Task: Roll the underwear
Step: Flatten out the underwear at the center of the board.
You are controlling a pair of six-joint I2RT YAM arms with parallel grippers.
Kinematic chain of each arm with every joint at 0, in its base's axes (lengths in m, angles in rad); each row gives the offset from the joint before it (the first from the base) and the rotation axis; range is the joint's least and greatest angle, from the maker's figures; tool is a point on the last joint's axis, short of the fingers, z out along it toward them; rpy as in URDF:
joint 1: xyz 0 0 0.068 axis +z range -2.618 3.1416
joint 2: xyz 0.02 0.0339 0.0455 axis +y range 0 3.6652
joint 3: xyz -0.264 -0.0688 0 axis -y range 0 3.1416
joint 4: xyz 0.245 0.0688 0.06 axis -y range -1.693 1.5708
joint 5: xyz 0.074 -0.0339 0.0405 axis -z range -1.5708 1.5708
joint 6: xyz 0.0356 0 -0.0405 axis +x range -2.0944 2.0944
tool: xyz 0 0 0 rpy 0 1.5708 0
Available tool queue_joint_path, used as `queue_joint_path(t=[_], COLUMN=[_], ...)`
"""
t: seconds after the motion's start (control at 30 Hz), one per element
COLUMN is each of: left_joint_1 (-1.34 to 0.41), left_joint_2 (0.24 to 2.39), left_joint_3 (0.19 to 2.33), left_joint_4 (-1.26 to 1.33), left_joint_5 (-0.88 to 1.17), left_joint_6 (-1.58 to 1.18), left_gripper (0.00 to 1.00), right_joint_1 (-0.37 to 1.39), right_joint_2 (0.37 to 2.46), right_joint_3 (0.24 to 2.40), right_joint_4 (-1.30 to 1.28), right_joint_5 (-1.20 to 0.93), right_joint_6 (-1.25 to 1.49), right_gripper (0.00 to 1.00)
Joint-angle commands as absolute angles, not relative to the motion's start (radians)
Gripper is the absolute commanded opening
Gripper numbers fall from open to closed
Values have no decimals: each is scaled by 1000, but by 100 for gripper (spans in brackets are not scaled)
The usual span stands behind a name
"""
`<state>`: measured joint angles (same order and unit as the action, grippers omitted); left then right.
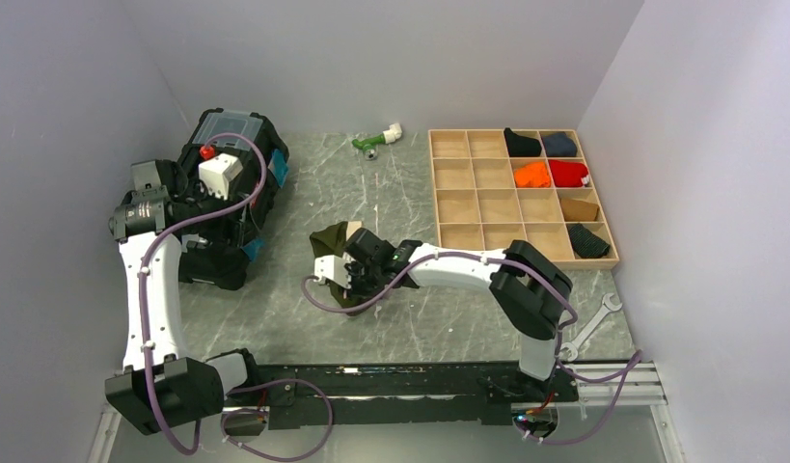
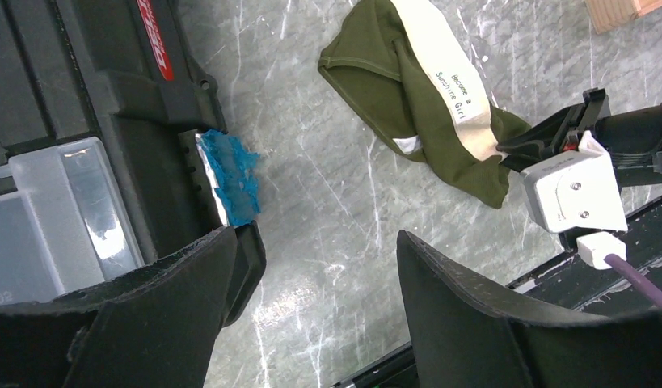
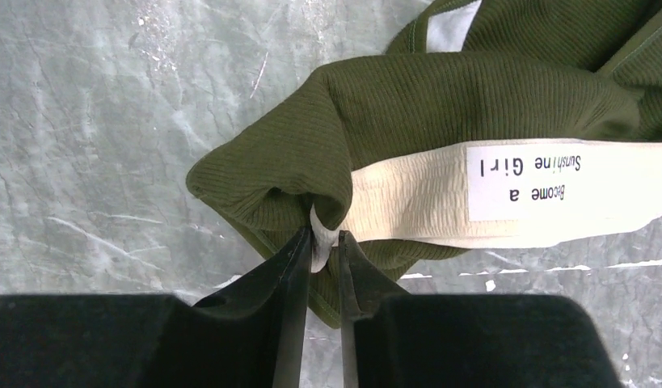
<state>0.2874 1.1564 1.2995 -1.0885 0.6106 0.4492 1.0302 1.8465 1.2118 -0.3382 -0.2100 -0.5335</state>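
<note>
The underwear [image 1: 333,253] is olive-green cloth with a cream waistband, lying crumpled on the grey marbled table at mid-scene. In the right wrist view the underwear [image 3: 440,129] fills the upper right, its waistband [image 3: 489,202] printed with text. My right gripper [image 3: 322,242] is part open, closing on a fold of waistband and green cloth at the garment's end; it also shows in the top view [image 1: 340,275]. My left gripper [image 2: 319,267] is open and empty, above bare table beside the black toolbox. The underwear also shows in the left wrist view [image 2: 408,97].
A black toolbox [image 1: 222,183] with a clear lid stands at the left. A wooden compartment tray [image 1: 473,193] at the back right holds several rolled cloths. A green and white object [image 1: 374,140] lies at the back. A wrench [image 1: 593,323] lies at the right front.
</note>
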Motion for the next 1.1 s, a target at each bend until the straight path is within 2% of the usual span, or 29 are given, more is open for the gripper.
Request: queue_joint_path(t=[0.0, 0.07, 0.17, 0.3, 0.53, 0.67, 0.73, 0.83, 1.07], left_joint_1=[293, 293, 293, 293, 293, 293, 293, 293, 292], left_joint_2=[1153, 1151, 1150, 1150, 1152, 1154, 1152, 1146, 1129], left_joint_3=[1298, 1291, 1283, 1280, 1275, 1268, 1261, 1241, 1193], left_joint_4=[-1073, -1071, -1071, -1074, -1069, -1069, -1067, -1051, -1018], left_joint_5=[647, 647, 645, 644, 643, 648, 646, 647, 677], left_joint_6=[472, 474, 474, 477, 475, 474, 477, 477, 481], left_gripper=[78, 78, 78, 78, 78, 78, 78, 78, 77], right_joint_1=[1019, 1018, 1017, 1016, 1017, 1018, 1016, 1009, 930], right_joint_2=[1825, 1833, 1843, 1847, 1858, 1869, 1869, 1853, 1774], right_joint_3=[1253, 1253, 1253, 1252, 1266, 1270, 1277, 1299, 1409], right_joint_4=[-360, -358, -360, -358, -362, -365, -375, -402, -501], right_joint_5=[-216, -218, -224, -230, -242, -245, -240, -233, -212], right_joint_6=[-529, -529, -528, -524, -515, -512, -510, -508, -480], right_gripper=[22, 22, 31, 36, 36, 29, 20, 0, 0])
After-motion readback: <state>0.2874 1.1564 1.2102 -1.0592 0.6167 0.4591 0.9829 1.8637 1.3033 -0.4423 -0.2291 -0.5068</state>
